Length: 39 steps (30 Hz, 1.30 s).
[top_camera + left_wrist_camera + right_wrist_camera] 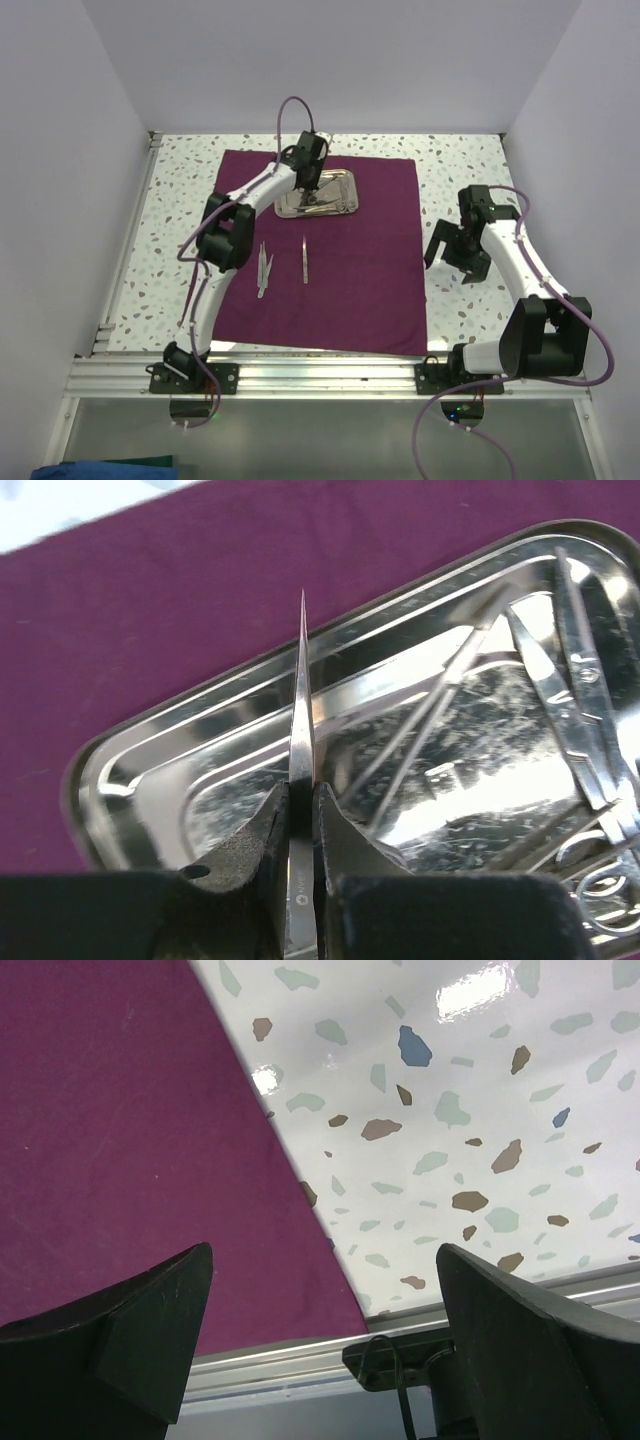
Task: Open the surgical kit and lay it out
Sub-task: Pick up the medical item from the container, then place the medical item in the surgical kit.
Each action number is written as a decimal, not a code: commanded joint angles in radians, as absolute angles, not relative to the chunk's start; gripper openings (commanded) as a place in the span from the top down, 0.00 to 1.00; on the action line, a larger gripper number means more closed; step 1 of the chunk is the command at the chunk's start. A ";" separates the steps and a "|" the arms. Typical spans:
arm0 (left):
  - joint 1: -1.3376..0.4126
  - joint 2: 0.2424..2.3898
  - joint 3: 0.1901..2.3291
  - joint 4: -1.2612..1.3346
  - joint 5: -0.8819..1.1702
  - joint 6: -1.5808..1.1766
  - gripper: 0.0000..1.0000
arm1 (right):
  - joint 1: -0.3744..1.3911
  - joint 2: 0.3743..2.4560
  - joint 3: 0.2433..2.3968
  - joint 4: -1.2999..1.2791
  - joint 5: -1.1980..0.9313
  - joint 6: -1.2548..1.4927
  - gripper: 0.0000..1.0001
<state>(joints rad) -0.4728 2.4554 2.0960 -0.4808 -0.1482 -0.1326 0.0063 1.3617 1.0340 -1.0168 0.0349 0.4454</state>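
The dark magenta cloth (pixel 350 270) lies spread flat on the table. The shiny steel tray (pixel 343 186) sits on its far middle part. My left gripper (pixel 308 183) is over the tray, shut on thin pointed silver tweezers (pixel 301 720) that stick out above the tray (pixel 150 770). Ring-handled scissors (pixel 580 710) and other thin instruments lie in the tray. Two pairs of tweezers lie on the cloth, one pair (pixel 264 268) to the left and the other pair (pixel 305 259) beside it. My right gripper (pixel 450 254) is open and empty above the cloth's right edge (pixel 120 1140).
The speckled white tabletop (pixel 465 180) surrounds the cloth. White walls enclose the left, back and right. A metal rail (pixel 330 375) runs along the near edge, also in the right wrist view (pixel 280 1365).
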 commanded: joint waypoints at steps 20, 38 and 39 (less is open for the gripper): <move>-0.632 1.832 1.537 -0.577 -0.406 -0.352 1.00 | 0.009 1.385 1.038 -0.928 -0.052 0.406 0.02; -0.729 1.651 1.008 -0.296 -0.279 -0.663 1.00 | 0.011 1.333 0.986 -0.917 -0.106 0.400 0.02; -0.730 1.657 1.011 -0.288 -0.293 -0.670 1.00 | 0.011 1.332 0.986 -0.919 -0.106 0.399 0.02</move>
